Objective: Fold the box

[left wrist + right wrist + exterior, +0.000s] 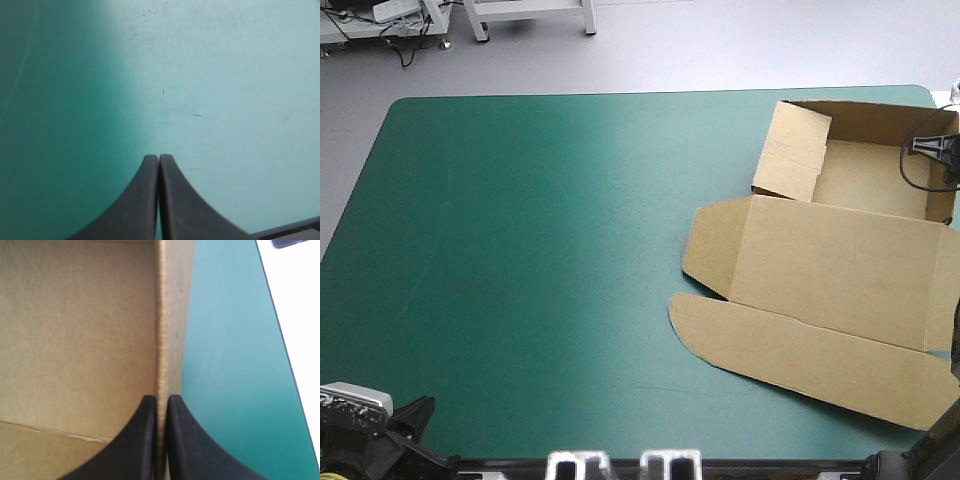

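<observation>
Brown box point(840, 270), walls half raised, lid flat.

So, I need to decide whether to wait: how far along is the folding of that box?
Roughly halfway, I'd say. Done: the box has its tray walls raised at the far right. In hand: the right gripper is shut on one side wall, while the left gripper is shut over bare cover. Left: the lid and its flaps lie flat.

The bench point(410, 108) is being covered all over by a teal-green cover point(540, 280), which is being crossed by faint scratches point(123, 112) and a few small dark specks point(197, 115). Pale grey floor point(700, 45) is being shown beyond its rounded far corners.
</observation>
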Robot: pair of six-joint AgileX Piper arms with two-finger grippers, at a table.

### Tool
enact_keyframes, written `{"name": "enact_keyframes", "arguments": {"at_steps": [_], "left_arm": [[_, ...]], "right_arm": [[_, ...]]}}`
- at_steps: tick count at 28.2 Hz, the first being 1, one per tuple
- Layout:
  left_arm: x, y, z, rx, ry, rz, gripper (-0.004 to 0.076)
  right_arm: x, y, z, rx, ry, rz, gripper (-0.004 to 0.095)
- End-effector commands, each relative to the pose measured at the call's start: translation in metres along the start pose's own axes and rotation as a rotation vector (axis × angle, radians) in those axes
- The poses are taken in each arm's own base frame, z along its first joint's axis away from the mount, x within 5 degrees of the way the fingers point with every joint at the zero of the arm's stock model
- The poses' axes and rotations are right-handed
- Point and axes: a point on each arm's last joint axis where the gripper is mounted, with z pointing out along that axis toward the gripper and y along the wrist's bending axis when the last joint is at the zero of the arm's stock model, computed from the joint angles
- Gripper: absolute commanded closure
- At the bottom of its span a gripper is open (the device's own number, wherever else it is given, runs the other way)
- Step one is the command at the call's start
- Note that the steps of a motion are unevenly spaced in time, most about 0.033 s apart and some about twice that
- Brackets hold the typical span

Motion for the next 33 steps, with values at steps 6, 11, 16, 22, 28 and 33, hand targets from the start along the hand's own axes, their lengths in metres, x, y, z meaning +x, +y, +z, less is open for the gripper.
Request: {"name": "enact_keyframes", "arguments": {"at_steps": [6, 11, 16, 22, 28, 33], "left_arm": [[0.002, 0.0, 0.004, 0.008, 0.053, -0.008, 0.0733], [0.002, 0.0, 0.005, 0.009, 0.047, 0.002, 0.0733], [0.0, 0.0, 0.005, 0.008, 0.026, 0.003, 0.0733], [-0.007, -0.001, 0.005, 0.009, -0.053, 0.081, 0.0733], [-0.018, -0.004, 0.004, 0.039, -0.174, 0.076, 0.0733], [-0.018, -0.004, 0.012, 0.042, -0.2, 0.072, 0.0733]], "right_arm": [[-0.007, 0.002, 0.023, -0.068, 0.031, -0.014, 0.0534], [-0.006, 0.002, 0.024, -0.074, 0.032, -0.029, 0.0489], [-0.003, 0.003, -0.012, -0.073, -0.048, -0.03, 0.049], [0.016, 0.015, -0.091, -0.15, -0.228, -0.046, 0.062], [0.072, 0.043, -0.165, -0.228, -0.371, -0.143, 0.0913], [0.168, 0.064, -0.181, -0.302, -0.381, -0.242, 0.0916]]}}
